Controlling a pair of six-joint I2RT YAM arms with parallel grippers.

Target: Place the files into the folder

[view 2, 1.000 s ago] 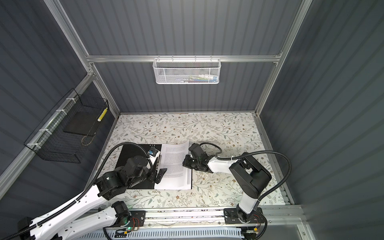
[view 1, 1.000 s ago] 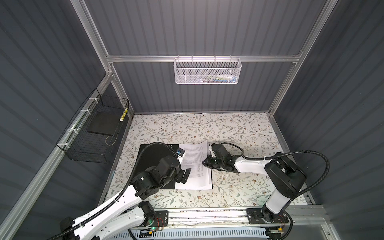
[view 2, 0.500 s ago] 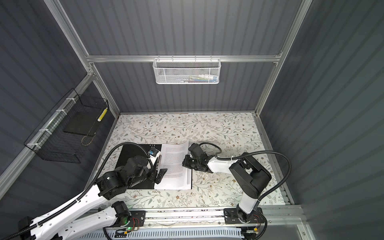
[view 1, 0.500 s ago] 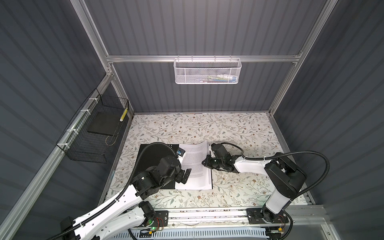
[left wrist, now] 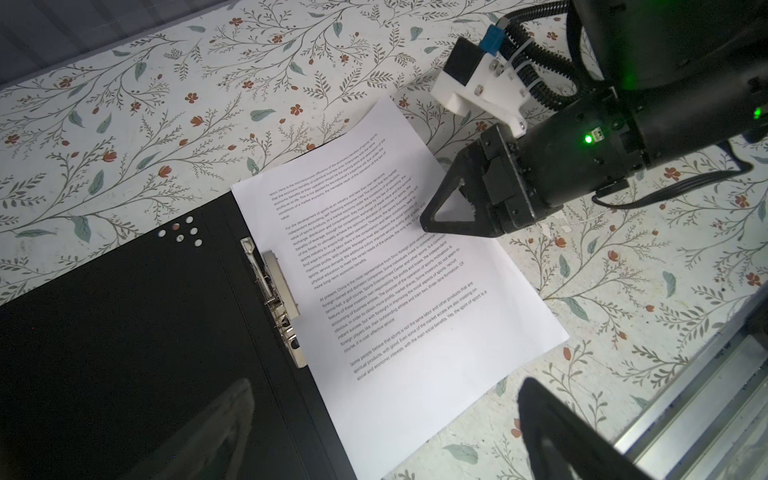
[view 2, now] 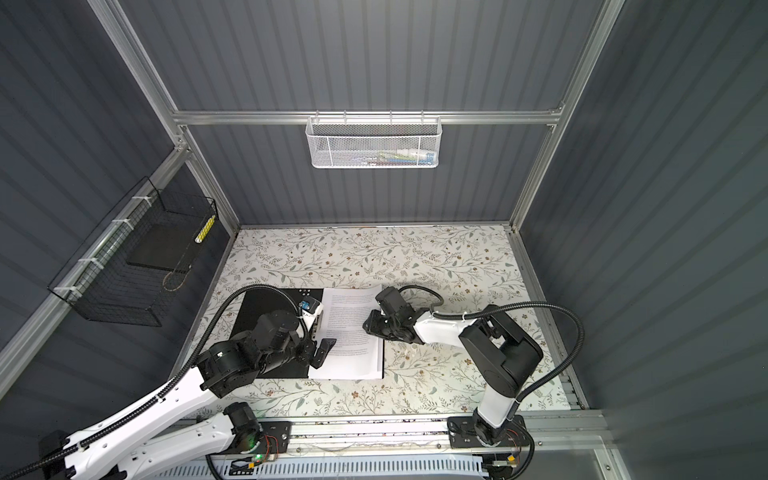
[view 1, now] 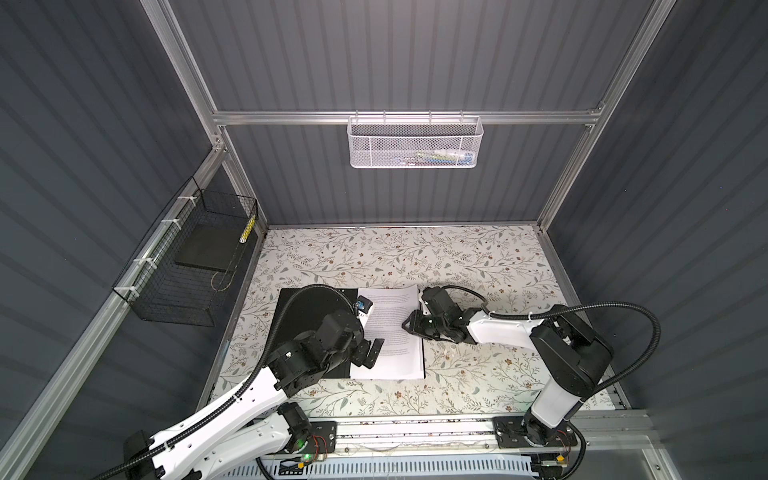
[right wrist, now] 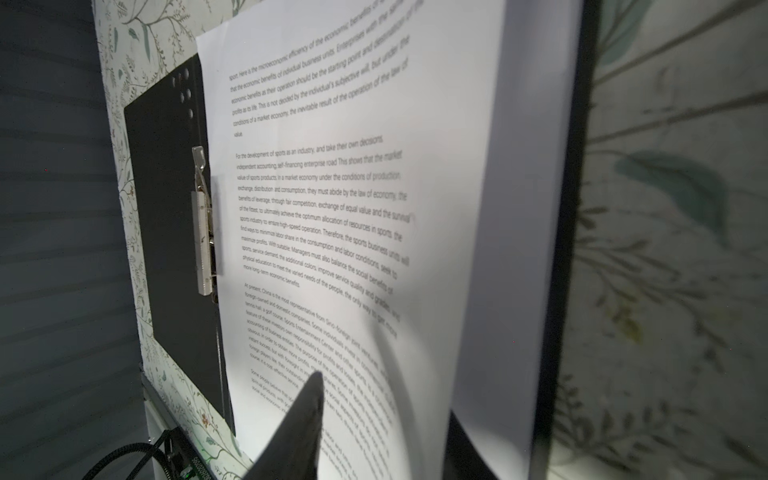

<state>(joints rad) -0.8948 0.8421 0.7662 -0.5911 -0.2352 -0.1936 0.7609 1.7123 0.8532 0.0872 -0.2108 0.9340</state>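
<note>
The folder [view 1: 307, 316] [view 2: 266, 311] lies open on the floral table, black inside up, with a metal clip [left wrist: 278, 286] at its spine. The files [view 1: 395, 332] [view 2: 353, 336], white printed sheets, rest on its right half. My right gripper [view 1: 409, 326] [view 2: 368, 326] is at the sheets' right edge. In the right wrist view its jaws [right wrist: 382, 399] stand apart, one finger [right wrist: 307, 415] over the top sheet [right wrist: 353, 208] and the other under the curled edge. My left gripper [view 1: 368, 353] [left wrist: 386, 440] hovers open above the sheets' near left corner, holding nothing.
A white mesh basket [view 1: 415, 143] hangs on the back wall. A black wire basket [view 1: 195, 266] on the left wall holds a dark flat slab [view 1: 208, 249]. A metal rail [view 1: 415, 428] runs along the table's front edge.
The right gripper's jaws have parted at the sheets' right edge. Both arms have stayed where they were, and the left gripper has stayed open.
</note>
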